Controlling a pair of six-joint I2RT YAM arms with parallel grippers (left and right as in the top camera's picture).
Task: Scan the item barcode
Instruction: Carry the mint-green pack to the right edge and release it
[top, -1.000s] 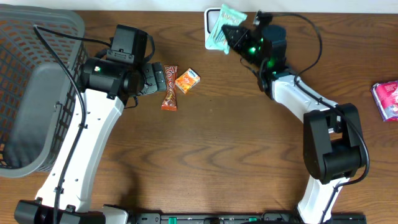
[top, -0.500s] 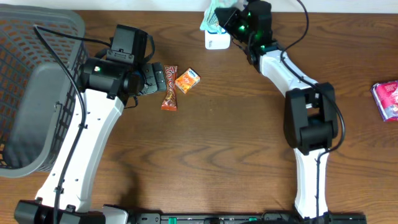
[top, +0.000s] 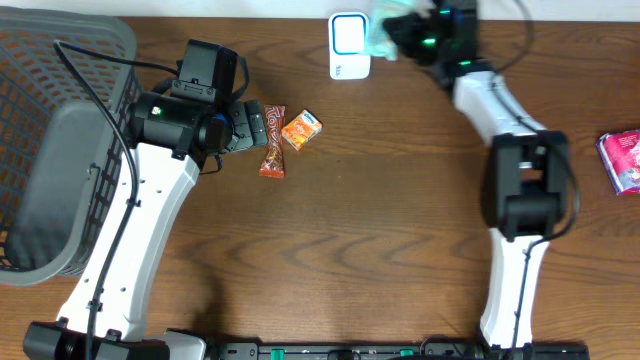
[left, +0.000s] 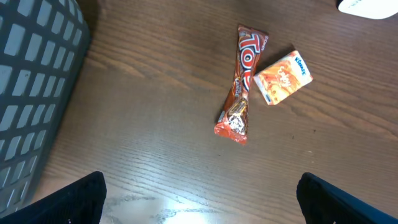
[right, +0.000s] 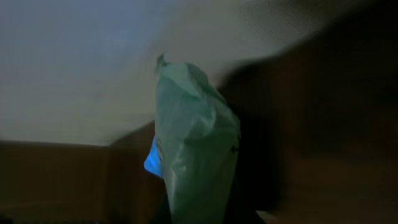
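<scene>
A mint-green packet (top: 379, 36) hangs in the air at the table's far edge, just right of the white barcode scanner (top: 349, 45). My right gripper (top: 397, 30) is shut on it. In the dim right wrist view the packet (right: 196, 155) stands upright out of the jaws, with a blue patch on its left side; the fingers themselves are hidden. My left gripper (top: 250, 126) is open and holds nothing, just left of a red-brown candy bar (top: 272, 142) and a small orange box (top: 301, 129). Its dark fingertips (left: 71, 200) frame the bare wood below the candy bar (left: 240, 93).
A grey mesh basket (top: 50, 150) fills the left end of the table, and its wall (left: 31, 99) shows in the left wrist view. A pink packet (top: 623, 160) lies at the far right edge. The orange box (left: 283, 77) lies right of the candy bar.
The right arm has swung the green packet from in front of the scanner to its right side, along the back edge. The left arm has not moved.
</scene>
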